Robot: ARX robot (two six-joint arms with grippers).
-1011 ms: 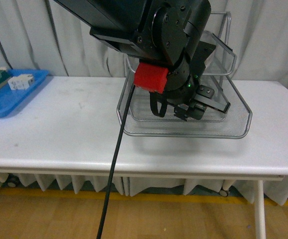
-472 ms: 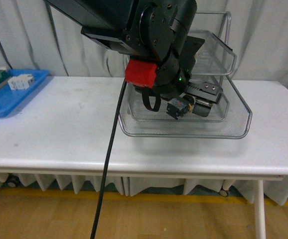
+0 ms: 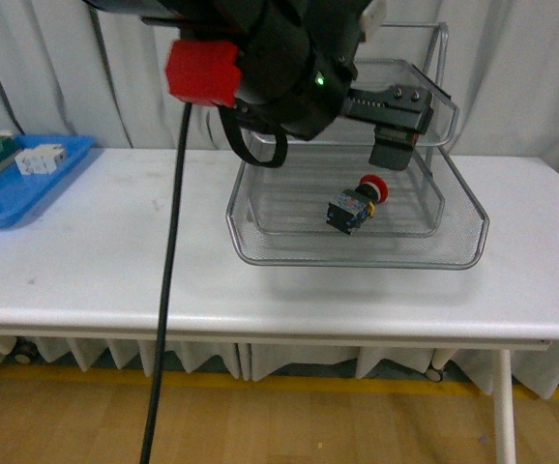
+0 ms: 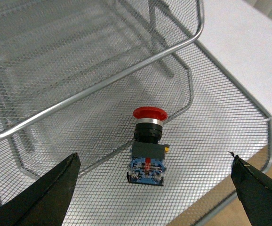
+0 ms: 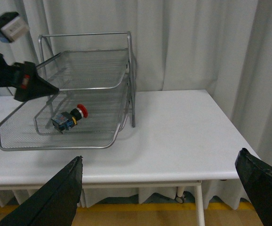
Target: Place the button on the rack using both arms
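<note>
**Front view:** The button (image 3: 358,202) lies on its side on the rack's (image 3: 454,259) lowest tier, just beneath the left gripper (image 3: 394,147).

**Left wrist view:** That gripper's fingers stand spread wide and empty above the button.

**Right wrist view:** The right gripper (image 5: 158,157), also spread and empty, hangs well apart from the rack, off to its right.

The button looks small, rigid and probably light. Its flat-sided body seems the surest hold, and its domed cap looks slippery.

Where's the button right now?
Front view: the button lies on its side on the mesh of the rack's bottom tier, near the middle of that tier, red cap toward the back.
</note>
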